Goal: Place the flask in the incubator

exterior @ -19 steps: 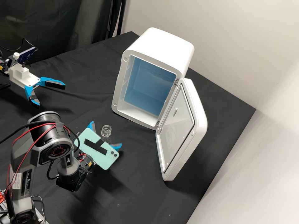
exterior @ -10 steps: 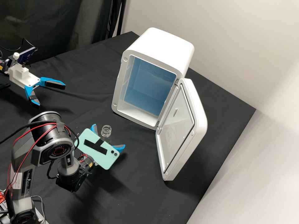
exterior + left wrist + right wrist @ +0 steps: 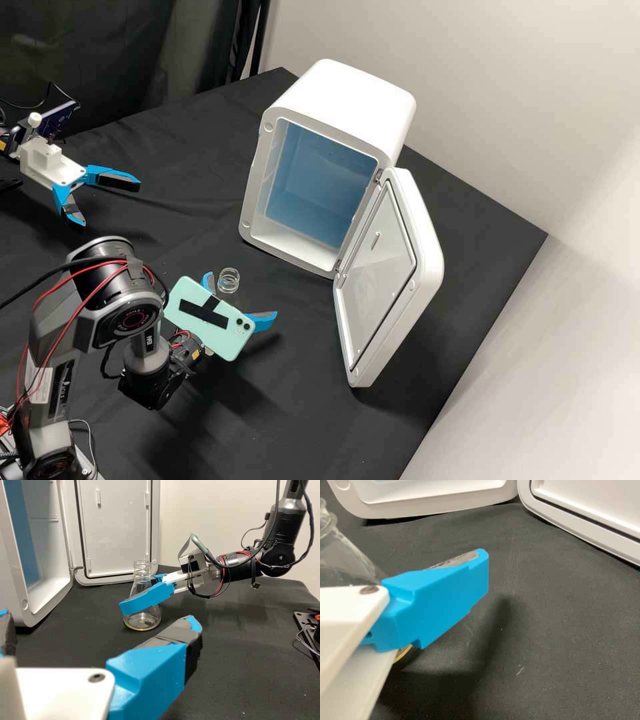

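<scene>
The white sticker (image 3: pixel 41 392) carries print too small to read.

Upright clear flask (image 3: pixel 229 280) before open white incubator (image 3: pixel 347 100)

The black bench (image 3: pixel 200 167) carries the open white incubator (image 3: pixel 347 113) and, near its doorway, an upright glass flask (image 3: pixel 229 280)
</scene>
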Controlling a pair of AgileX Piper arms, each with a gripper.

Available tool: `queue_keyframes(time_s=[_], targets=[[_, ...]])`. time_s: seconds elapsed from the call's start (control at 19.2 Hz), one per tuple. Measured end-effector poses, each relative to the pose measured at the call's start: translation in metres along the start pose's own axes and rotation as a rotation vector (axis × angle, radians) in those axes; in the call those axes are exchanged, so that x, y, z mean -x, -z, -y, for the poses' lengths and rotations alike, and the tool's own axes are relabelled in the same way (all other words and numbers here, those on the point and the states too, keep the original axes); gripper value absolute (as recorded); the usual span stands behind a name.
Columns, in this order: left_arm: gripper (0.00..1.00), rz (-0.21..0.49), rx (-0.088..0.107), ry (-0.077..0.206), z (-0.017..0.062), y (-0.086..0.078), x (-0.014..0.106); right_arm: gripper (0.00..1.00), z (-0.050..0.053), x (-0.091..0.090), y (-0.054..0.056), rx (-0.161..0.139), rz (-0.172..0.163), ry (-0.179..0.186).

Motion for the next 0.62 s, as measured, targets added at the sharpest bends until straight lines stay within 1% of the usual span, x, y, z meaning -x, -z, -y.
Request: queue_keyframes(time_s=[0.1,0.26,0.52,0.57,0.62], targets=[[1.0,0.0,0.0,0.0,0.0,0.0,0.0,1.0,0.0014,0.0013,-0.0003,-0.003,0.004,0.004],[1.0,0.0,0.0,0.0,0.0,0.0,0.0,1.0,0.0029,0.0008,0.0012,-0.001,-0.001,0.01],[1.0,0.0,0.0,0.0,0.0,0.0,0.0,1.0,0.0031,0.0007,0.0015,-0.001,-0.002,0.012],[1.0,0.0,0.0,0.0,0.0,0.0,0.0,0.0,0.0035,0.0005,0.0019,0.0,-0.004,0.013],[1.0,0.0,0.0,0.0,0.0,0.0,0.0,0.0,0.0038,0.0008,0.0018,-0.001,-0.003,0.014]])
